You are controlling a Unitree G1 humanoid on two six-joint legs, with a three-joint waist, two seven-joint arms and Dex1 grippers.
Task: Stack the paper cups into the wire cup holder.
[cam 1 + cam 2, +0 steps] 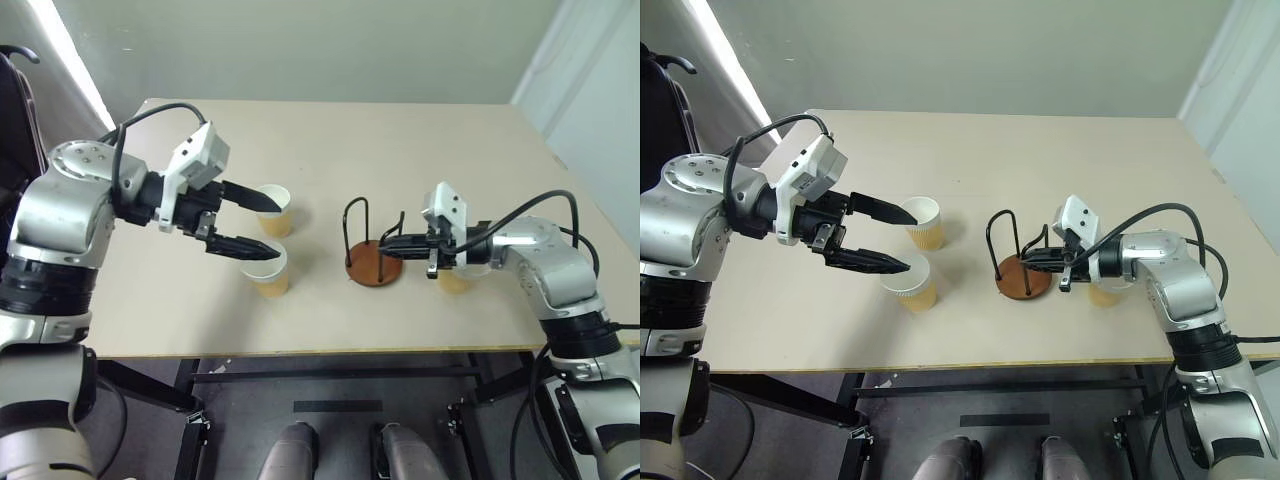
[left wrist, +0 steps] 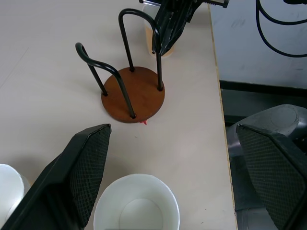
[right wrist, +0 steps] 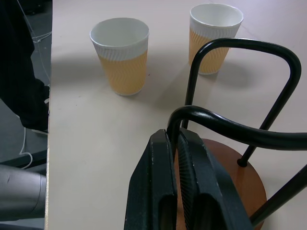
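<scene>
Ribbed tapered paper cups (image 3: pixel 120 55), looped wire cup holder (image 1: pixel 372 250)

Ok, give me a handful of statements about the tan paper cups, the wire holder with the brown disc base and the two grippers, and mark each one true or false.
1. The wire cup holder with the round reddish-brown disc base has no cup in it. True.
2. The left gripper is shut on a cup. False: its black fingers stand wide open above the two tan-yellow paper cups with white rims, the nearer cup and the farther cup.
3. The right gripper has its fingers closed at one of the holder's black wire loops. True.
4. All the cups lie on their sides. False: the two cups by the left gripper stand upright, mouths up.
5. A third paper cup stands behind the right gripper, beside the holder. True.
</scene>
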